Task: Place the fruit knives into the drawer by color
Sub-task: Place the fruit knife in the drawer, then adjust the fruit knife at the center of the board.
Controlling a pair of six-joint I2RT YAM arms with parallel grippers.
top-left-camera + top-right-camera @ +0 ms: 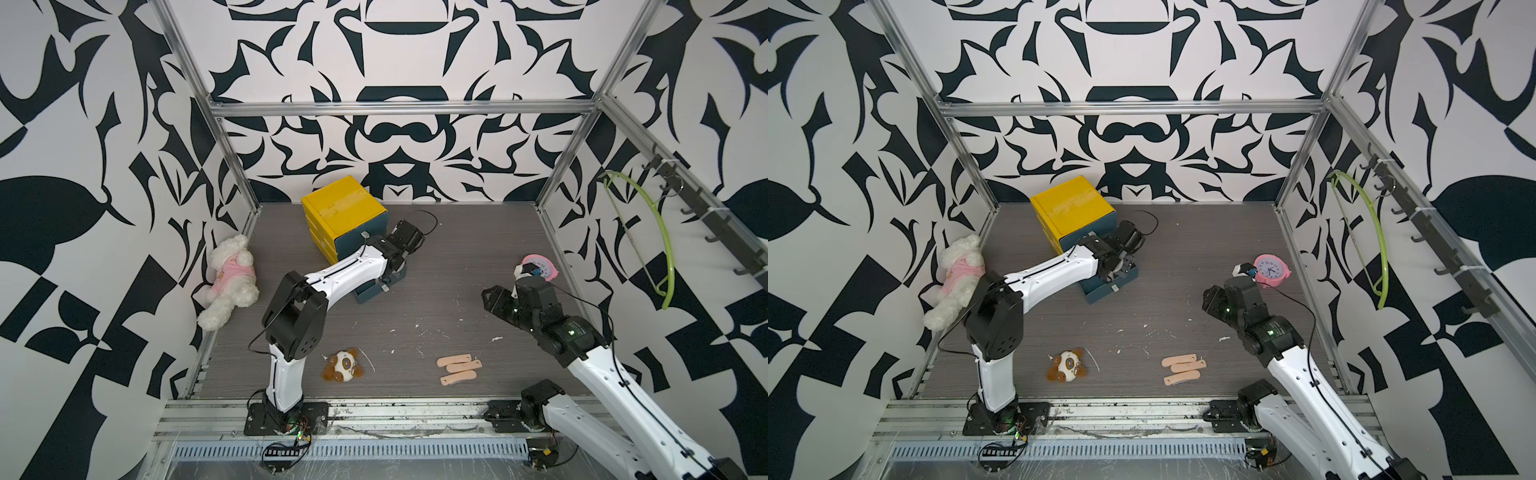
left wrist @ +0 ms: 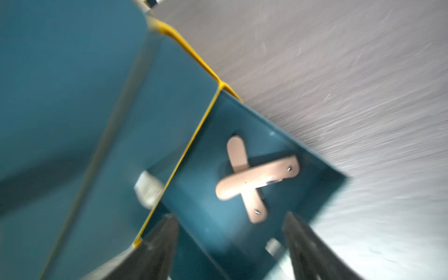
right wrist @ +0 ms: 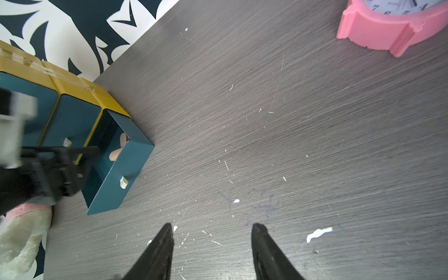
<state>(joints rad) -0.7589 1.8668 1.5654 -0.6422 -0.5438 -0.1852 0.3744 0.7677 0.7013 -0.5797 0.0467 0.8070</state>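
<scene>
Hovering with left claw (image 2: 230, 215) spread wide, empty, over the open drawer (image 2: 278, 126); just beyond its tips, two peach fruit knives (image 2: 252, 178) lying crossed inside. Seemingly the drop-off step. Next up: lifting clear, then fetching from three peach knives (image 1: 464, 366) on the near side of the right claw (image 3: 212, 226), also parted, empty. Seen whole only from left wrist, that crossed pair; hidden in both top views.

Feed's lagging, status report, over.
Left tool open above drawer; right tool open, empty. Two peach knives crossed inside; three knives on table. Nothing in the way.
</scene>
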